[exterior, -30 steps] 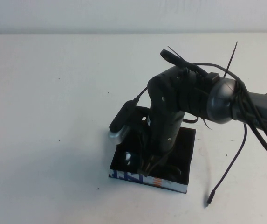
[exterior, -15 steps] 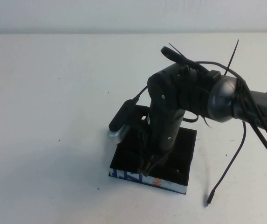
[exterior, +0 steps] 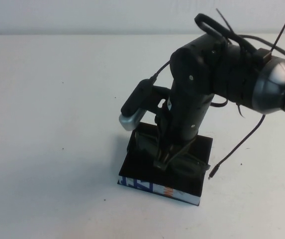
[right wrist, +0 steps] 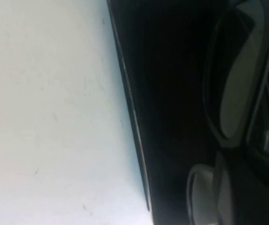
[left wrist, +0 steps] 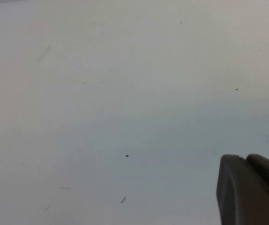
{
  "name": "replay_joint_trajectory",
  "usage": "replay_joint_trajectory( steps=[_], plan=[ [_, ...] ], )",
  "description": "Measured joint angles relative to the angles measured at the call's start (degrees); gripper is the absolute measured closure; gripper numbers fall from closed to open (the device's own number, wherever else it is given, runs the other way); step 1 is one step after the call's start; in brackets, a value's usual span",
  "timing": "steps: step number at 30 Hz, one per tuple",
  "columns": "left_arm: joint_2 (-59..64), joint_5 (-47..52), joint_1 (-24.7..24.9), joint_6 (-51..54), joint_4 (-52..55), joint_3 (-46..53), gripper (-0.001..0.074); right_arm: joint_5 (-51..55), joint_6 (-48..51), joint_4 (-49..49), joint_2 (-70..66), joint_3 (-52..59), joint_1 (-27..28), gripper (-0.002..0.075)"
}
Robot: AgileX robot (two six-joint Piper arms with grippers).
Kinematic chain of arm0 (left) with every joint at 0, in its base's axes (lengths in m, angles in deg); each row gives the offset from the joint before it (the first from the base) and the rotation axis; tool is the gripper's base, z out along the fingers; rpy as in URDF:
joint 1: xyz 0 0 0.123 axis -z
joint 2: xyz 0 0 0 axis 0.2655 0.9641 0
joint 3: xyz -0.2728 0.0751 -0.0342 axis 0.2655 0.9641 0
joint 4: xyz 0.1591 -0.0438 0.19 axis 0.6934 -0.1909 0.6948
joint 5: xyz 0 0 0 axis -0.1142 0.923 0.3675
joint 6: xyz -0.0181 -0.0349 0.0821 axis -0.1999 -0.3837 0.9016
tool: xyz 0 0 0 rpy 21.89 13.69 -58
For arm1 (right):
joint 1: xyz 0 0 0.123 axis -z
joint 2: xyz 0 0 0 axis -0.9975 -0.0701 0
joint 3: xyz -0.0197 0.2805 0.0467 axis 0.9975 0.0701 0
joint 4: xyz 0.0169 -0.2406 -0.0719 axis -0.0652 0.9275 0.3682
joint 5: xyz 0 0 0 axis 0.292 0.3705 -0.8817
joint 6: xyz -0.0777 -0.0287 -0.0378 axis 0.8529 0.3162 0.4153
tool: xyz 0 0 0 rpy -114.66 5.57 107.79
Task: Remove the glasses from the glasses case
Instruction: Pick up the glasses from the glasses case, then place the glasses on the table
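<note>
White worktop [exterior: 43, 99] before me, matte and bare-surfaced, ran to a straight far edge, where a pale wall [exterior: 82, 17] rose behind it. Small dark specks lay scattered on it: one speck [exterior: 62, 148] toward the left edge, another [exterior: 104, 201] near the front edge. My left wrist view showed the same surface with a further fleck [left wrist: 127, 155] and a short dark mark [left wrist: 123, 200].

- A plain white table [exterior: 47, 109] with a matte top carries everything.
- A black rectangular glasses case [exterior: 137, 175], its white side strip printed in blue and orange, lies directly on it.
</note>
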Motion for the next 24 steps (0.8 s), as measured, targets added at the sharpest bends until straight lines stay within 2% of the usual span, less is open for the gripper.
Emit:
replay_joint_trajectory(
  steps=[6, 13, 24],
  plan=[
    [0.0, 0.0, 0.0, 0.0, 0.0, 0.0, 0.0740, 1.4, -1.7, -0.2, 3.7, 0.0, 1.7, 0.0727],
    [0.0, 0.0, 0.0, 0.0, 0.0, 0.0, 0.0740, 1.5, -6.9, -5.7, 7.3, 0.3, 6.2, 0.0727],
    [0.0, 0.0, 0.0, 0.0, 0.0, 0.0, 0.0740, -2.2, -12.9, -6.6, 17.3, 11.3, 10.5, 0.0727]
  ],
)
